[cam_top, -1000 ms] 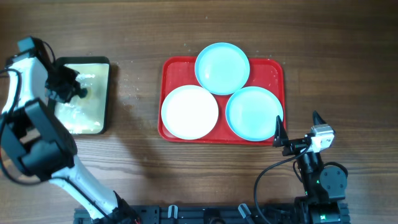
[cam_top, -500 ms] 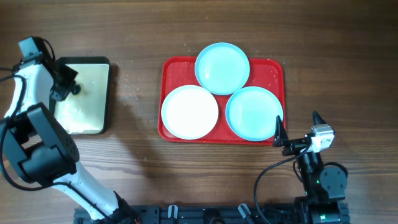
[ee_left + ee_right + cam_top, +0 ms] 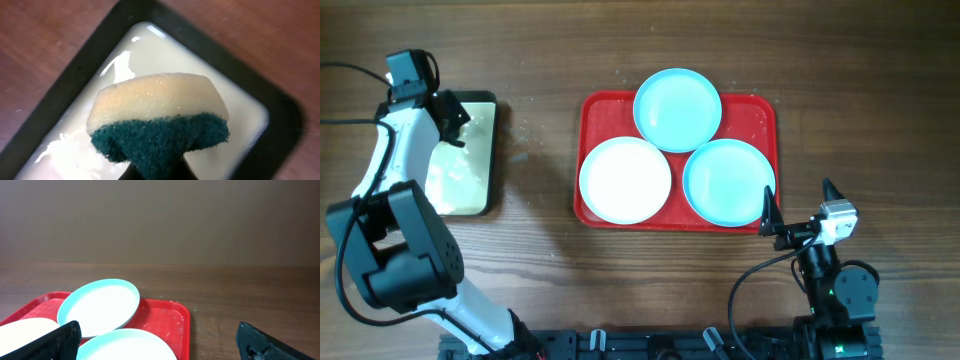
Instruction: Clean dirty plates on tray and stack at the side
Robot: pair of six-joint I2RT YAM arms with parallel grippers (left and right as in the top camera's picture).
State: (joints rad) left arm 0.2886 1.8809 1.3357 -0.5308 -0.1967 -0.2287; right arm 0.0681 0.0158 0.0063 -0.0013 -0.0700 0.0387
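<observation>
On the wooden surface, a red tray is set at the middle with three plates on it. One blue plate is placed at the far edge, reaching over the rim and lying partly over the other two. The white plate is seen at the near left and the second blue plate at the near right. Pale specks are scattered on the bare red at the far right corner.

At the far left, a black-rimmed cream tray with a glossy wet floor is seen. The left fingers are held over the middle of its far end, clamped on a sponge, yellow above and green below.

The right fingers are spread wide and nothing is held; they are kept just beside the red tray's near right corner.
</observation>
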